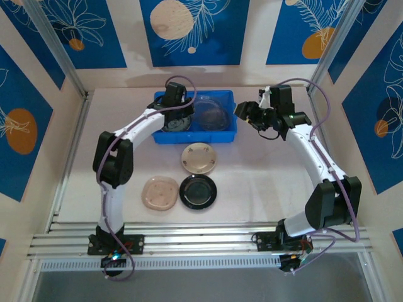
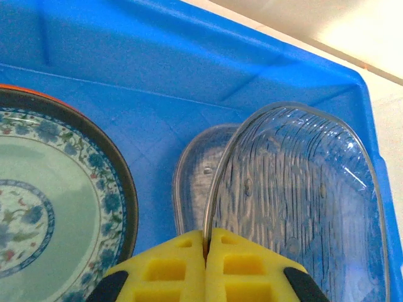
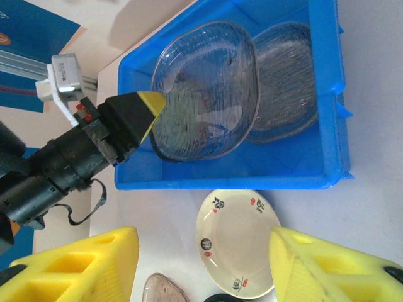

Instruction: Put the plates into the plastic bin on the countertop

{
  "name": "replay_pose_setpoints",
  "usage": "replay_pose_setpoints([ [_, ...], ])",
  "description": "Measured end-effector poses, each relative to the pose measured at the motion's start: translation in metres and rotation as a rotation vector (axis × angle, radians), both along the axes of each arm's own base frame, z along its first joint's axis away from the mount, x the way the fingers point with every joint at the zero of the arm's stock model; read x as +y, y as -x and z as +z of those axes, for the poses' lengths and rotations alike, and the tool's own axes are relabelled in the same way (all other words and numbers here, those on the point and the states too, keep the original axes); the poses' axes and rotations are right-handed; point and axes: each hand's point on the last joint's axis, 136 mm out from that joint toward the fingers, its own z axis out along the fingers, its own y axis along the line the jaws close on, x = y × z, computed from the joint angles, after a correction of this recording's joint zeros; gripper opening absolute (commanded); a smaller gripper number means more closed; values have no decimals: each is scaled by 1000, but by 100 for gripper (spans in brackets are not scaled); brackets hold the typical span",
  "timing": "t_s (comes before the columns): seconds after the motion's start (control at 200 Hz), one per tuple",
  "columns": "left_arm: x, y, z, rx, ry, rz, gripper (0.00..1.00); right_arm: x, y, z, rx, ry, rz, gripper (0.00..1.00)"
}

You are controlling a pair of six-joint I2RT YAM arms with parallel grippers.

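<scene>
The blue plastic bin [image 1: 228, 135] stands at the back of the countertop [image 1: 264, 182]. My left gripper [image 2: 206, 236] is shut on the rim of a clear ribbed plate [image 2: 296, 189], held tilted inside the bin [image 2: 157, 56]. Under it lies a second clear plate [image 2: 192, 182], and a blue-patterned plate [image 2: 50, 207] lies to its left. My right gripper [image 1: 247, 114] hangs open by the bin's right end, nothing between its fingers [image 3: 82, 267]. A beige plate [image 1: 199, 157], a pinkish plate [image 1: 160, 192] and a black plate [image 1: 198, 191] lie on the countertop in front of the bin.
Aluminium rails [image 1: 189, 242] run along the near edge, by the arm bases. Blue-patterned wall panels [image 1: 189, 31] close off the back and both sides. In the right wrist view the left arm [image 3: 56, 170] reaches over the bin's [image 3: 315, 157] end.
</scene>
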Motion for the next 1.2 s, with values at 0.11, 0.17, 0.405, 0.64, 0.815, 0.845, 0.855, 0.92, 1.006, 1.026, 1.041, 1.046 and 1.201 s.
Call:
replay_pose_setpoints([
  [0.11,-3,-6,-12,12,0,13,0,-2,0,0,0,0,-4,57],
  [0.17,-5,-9,-17,20,2,19,0,-3,0,0,0,0,-7,57],
  [0.405,-15,-20,-34,40,17,40,0,-6,1,3,-5,-3,-13,57],
  [0.64,-30,-30,-52,63,25,42,0,-6,3,-2,11,-3,-10,57],
  [0.815,-31,-28,-60,90,12,46,14,-5,4,-2,14,-9,-3,57],
  [0.845,-30,-28,-60,92,9,46,19,-4,4,-2,14,-11,0,57],
  [0.855,-30,-28,-60,94,13,49,21,-4,4,-2,14,-11,0,57],
  [0.92,-30,-28,-59,93,10,50,31,-4,5,-2,14,-13,2,57],
  [1.006,-30,-29,-56,90,15,60,41,-4,5,-1,14,-13,2,57],
  [1.026,-30,-29,-55,89,14,58,43,-4,5,-1,14,-13,2,57],
  [1.041,-30,-30,-55,89,15,60,44,-4,5,-1,14,-13,2,57],
  [1.046,-30,-30,-54,87,13,58,44,-4,5,-2,15,-13,2,57],
  [1.201,-31,-31,-47,76,10,55,54,-4,5,-1,14,-13,2,57],
])
